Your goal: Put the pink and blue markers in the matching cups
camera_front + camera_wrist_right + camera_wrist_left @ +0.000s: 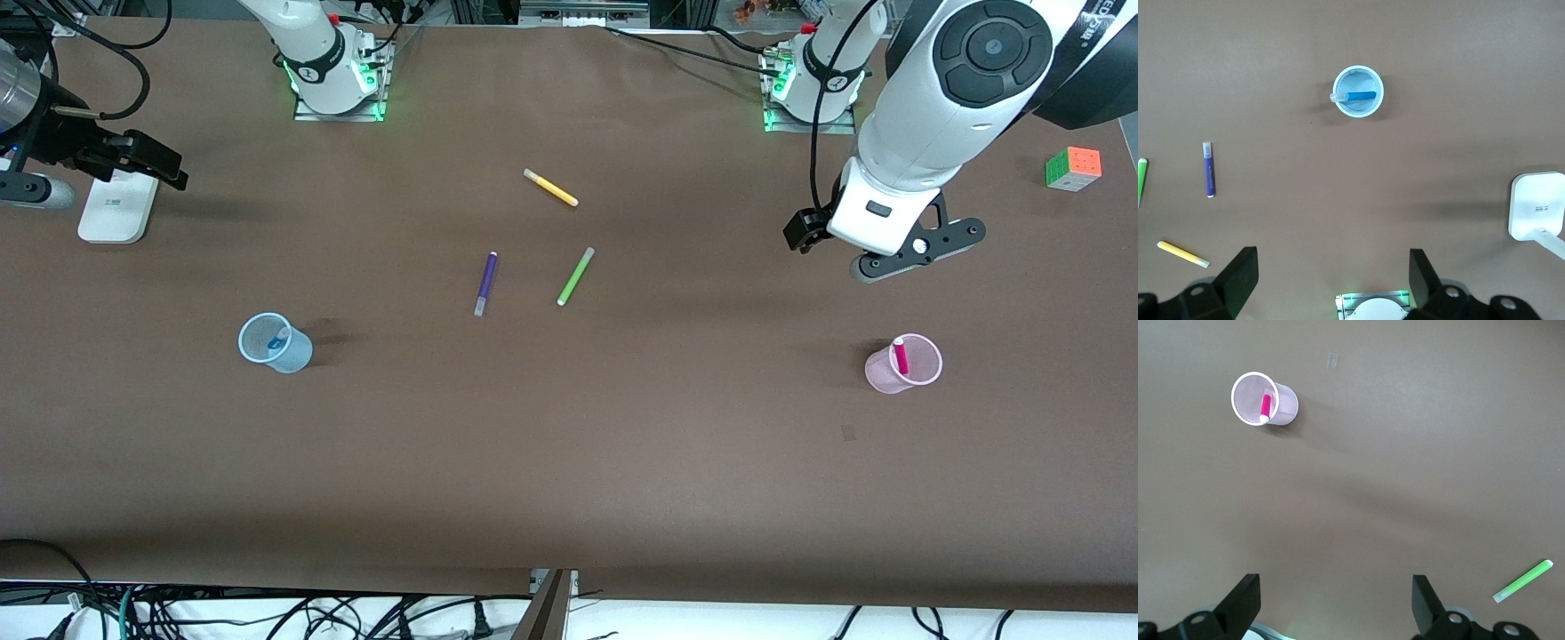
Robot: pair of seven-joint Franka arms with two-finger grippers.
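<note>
- so, from where i sit, both placements look done: the pink marker (901,356) stands inside the pink cup (916,378), leaning on its rim, and the blue marker (277,340) lies slanted inside the blue cup (289,354) with its pale cap at the rim.
- i judge the step in hand to be the pull-away at the close of the task; nothing of the task lies loose on the table (569,462).
- the left claw (1337,603) hangs in the air over bare table toward the left arm's end, with the pink cup in its wrist view; its fingers are spread wide and hold nothing.
- the right claw (1333,280) is up over the right arm's end of the table, above a white box (117,208); its fingers are spread wide too, empty and touching nothing.
- my next move, if any, only calls for keeping both arms high and off the cups, since a knock could tip them.
- the purple pen (485,283), green pen (575,276) and yellow pen (551,188) lie mid-table, well apart from both cups; i'd leave them alone.
</note>
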